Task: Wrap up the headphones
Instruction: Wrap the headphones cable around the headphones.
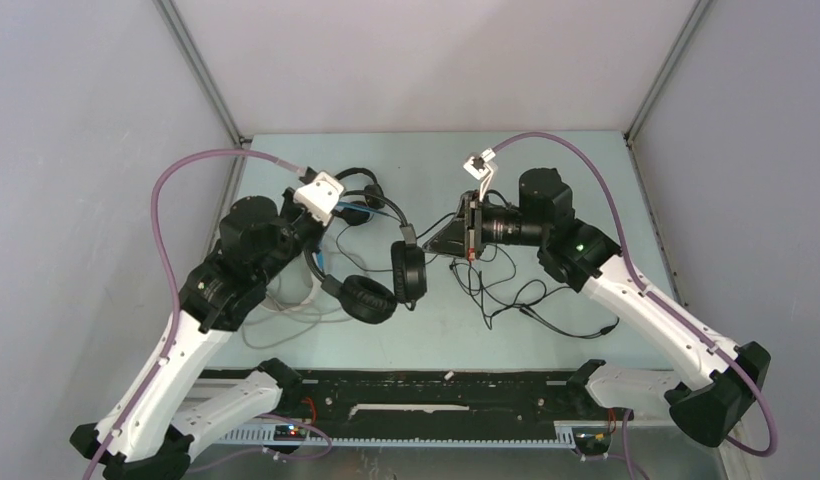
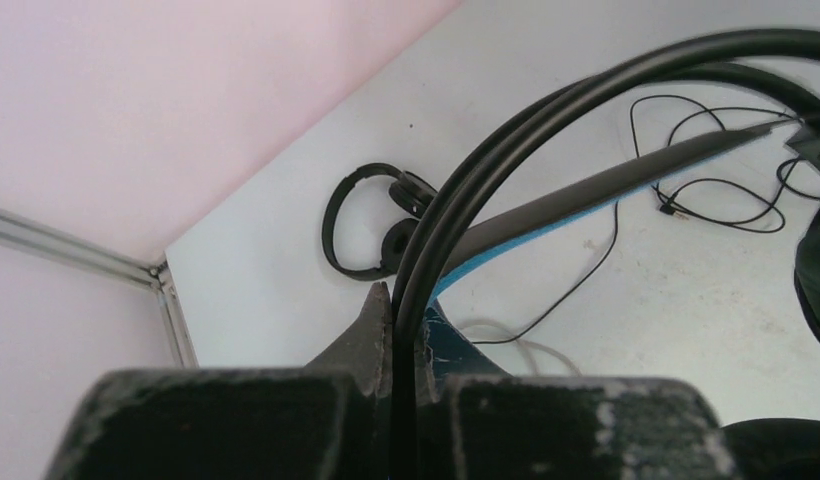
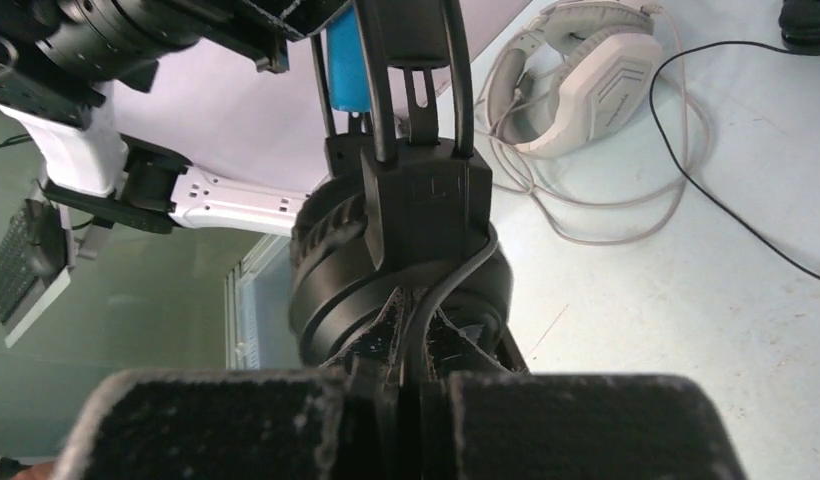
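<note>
The black headphones with the blue headband (image 1: pixel 367 299) hang lifted between both arms at mid-table. My left gripper (image 1: pixel 324 228) (image 2: pixel 406 312) is shut on their thin black headband hoops (image 2: pixel 506 140), and the blue strap (image 2: pixel 586 200) runs beside them. My right gripper (image 1: pixel 433 245) (image 3: pixel 412 345) is shut on the black cable just under one earcup (image 3: pixel 396 250). The rest of that cable (image 1: pixel 516 295) lies in loose loops on the table. A small all-black pair (image 1: pixel 361 190) (image 2: pixel 371 222) lies behind. A white pair (image 3: pixel 576 85) lies on the table, mostly hidden by my left arm in the top view.
The white pair's pale cord (image 3: pixel 606 195) loops around it on the table (image 1: pixel 546 170). Grey walls enclose the table on three sides. A black rail (image 1: pixel 436 385) runs along the near edge between the arm bases.
</note>
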Robot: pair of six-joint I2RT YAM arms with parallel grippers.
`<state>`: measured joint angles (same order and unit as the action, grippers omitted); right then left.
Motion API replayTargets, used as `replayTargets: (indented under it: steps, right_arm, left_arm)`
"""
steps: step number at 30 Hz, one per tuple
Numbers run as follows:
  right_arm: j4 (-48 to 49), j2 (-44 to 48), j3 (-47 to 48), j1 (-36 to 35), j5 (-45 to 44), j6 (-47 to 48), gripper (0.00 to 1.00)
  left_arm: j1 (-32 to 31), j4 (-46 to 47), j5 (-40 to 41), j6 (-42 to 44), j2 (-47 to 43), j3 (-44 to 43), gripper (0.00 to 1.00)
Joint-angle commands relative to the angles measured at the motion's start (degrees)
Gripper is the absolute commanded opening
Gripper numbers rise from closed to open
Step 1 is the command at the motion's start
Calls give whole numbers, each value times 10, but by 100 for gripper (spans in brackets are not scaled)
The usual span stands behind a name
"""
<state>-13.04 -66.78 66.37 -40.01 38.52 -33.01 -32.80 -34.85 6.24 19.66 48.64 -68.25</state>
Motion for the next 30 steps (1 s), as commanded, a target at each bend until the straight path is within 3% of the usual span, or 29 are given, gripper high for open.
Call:
replayTargets:
  steps: [1,7,12,17,22,30]
  right_arm:
    - [80,11,38,8,31,-92,0]
    - [154,11,17,6,56,-161,0]
    - [192,3,14,1,53,-191,4]
    - [223,-16,14,-4,55,-213,15]
    - [263,-39,14,-22,35,-217,15]
    - [286,-62,14,-48,8,-214,15]
  left_arm:
    - [-7,88,-26,71,-20,45,0]
    - [-17,112,9,107,-15,51,0]
    - [-28,140,74,83,-10,53,0]
    - [-29,124,158,11,3,30,0]
    - [-29,111,194,-87,11,13,0]
    - [-28,149,256,-164,5,23,0]
